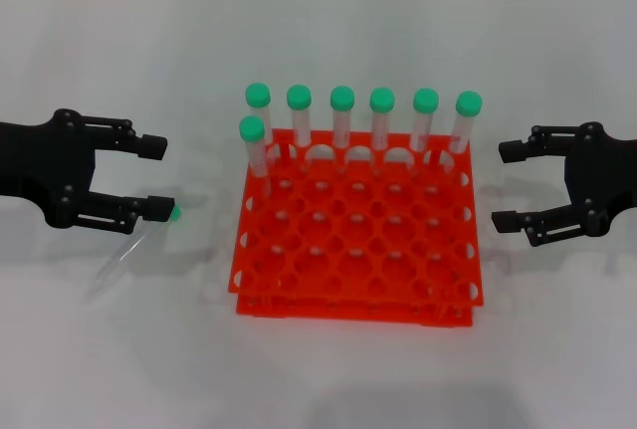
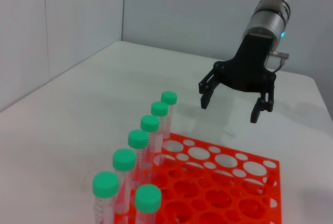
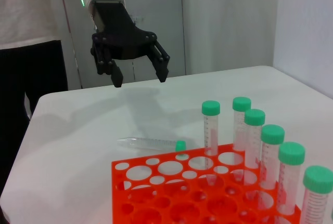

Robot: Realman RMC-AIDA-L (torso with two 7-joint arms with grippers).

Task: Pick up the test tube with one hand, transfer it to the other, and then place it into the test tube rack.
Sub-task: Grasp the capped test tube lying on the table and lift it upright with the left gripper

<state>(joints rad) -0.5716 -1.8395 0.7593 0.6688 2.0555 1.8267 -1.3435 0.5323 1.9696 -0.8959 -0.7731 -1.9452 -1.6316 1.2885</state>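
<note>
Orange test tube rack point(image 1: 358, 240) sits central; test tube point(image 1: 134, 248) lies flat, cap toward it, beneath wide-open left tool point(image 1: 157, 179).

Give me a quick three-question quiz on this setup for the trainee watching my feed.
1. True or false: the loose tube lies flat on the table, outside the rack.
2. How many capped tubes stand in the rack?
A. five B. seven C. nine
3. Fill in: the left claw hangs open above the loose tube's ____ end.

Key
1. True; it lies beside the rack on the robot's left.
2. B; six in the back row, one in front of it at the left corner.
3. Capped; the green cap shows by its lower finger in the head view. The right claw is open too, on the rack's other side.
</note>
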